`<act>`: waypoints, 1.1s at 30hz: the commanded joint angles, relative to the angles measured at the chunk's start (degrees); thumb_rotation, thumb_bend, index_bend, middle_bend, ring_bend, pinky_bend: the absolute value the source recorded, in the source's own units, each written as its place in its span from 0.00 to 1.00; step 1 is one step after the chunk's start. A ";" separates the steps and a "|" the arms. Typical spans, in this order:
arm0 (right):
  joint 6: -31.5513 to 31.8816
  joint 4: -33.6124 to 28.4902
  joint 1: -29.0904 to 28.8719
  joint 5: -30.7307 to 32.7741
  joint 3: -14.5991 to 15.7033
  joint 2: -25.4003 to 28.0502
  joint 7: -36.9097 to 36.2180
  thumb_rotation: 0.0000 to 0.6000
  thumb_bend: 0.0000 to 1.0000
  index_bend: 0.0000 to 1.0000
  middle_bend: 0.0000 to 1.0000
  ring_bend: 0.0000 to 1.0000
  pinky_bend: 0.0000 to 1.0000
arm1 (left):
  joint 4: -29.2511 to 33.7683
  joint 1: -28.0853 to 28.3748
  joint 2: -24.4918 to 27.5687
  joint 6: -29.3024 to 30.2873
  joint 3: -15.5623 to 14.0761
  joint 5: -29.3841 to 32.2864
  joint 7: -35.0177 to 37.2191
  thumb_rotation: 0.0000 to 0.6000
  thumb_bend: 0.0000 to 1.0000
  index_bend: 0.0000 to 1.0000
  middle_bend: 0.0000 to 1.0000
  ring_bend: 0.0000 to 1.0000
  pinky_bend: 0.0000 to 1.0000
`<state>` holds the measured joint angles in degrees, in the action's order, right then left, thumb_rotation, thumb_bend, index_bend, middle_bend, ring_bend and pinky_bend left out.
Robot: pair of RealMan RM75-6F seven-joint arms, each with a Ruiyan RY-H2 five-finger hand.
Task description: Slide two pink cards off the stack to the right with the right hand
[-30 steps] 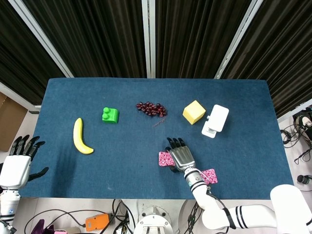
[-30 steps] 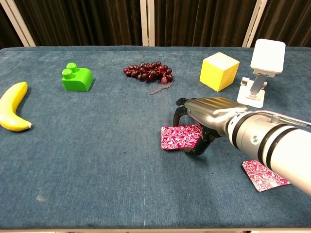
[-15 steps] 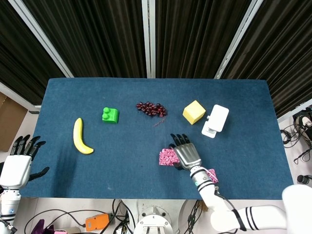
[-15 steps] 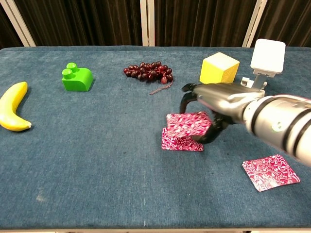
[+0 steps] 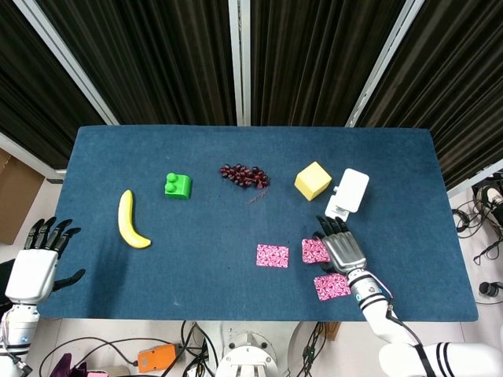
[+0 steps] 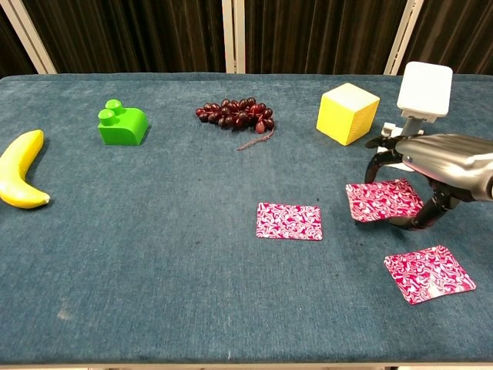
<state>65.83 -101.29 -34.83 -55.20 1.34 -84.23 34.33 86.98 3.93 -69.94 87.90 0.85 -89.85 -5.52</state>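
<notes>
**Right hand holding a pink card, right of the stack**

Right hand [image 6: 439, 166] hovers over the blue table [image 6: 154, 254], palm down, fingers curled downward. A pink card [image 6: 383, 200] is pinched between the thumb below and the fingertips [image 6: 373, 163] above; the card is tilted, far edge raised off the cloth. In the head view the same card [image 5: 314, 250] shows just left of the hand [image 5: 343, 250].

The stack [image 6: 289, 221] lies flat, well to the left of the fingertips; in the head view it [image 5: 272, 255] is apart from the held card. A second pink card [image 6: 428, 273] lies flat on the near side of the hand, below the thumb, not touching it.

Beyond the fingertips: yellow cube [image 6: 347, 113] and white stand [image 6: 420, 100], both apart from the hand. Grapes [image 6: 235, 114] sit at the back middle, green block [image 6: 122, 125] and banana [image 6: 21, 179] on the left.

Left hand [image 5: 41, 261] is off the table's left edge, fingers spread, holding nothing.
</notes>
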 commanded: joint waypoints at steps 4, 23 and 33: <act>-2.01 1.79 0.25 -1.21 0.65 -0.27 -0.25 1.00 0.48 0.34 0.07 0.00 0.00 | 0.44 -0.15 0.11 0.08 -0.10 0.12 -0.50 1.00 0.07 0.21 0.12 0.02 0.00; 4.50 -6.28 5.18 -24.52 3.66 8.62 -11.38 1.00 0.48 0.21 0.07 0.00 0.00 | 0.87 -0.22 0.80 0.50 0.29 0.48 -0.33 1.00 0.07 0.21 0.12 0.02 0.00; 23.92 -4.93 16.91 -36.39 6.11 20.17 -21.44 1.00 0.48 0.05 0.06 0.00 0.00 | 0.25 -0.40 0.99 0.34 0.68 1.60 1.00 1.00 0.07 0.21 0.12 0.02 0.00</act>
<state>85.04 -106.77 -22.02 -89.02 6.34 -68.29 17.12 87.26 3.55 -68.97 88.27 1.51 -88.29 -4.56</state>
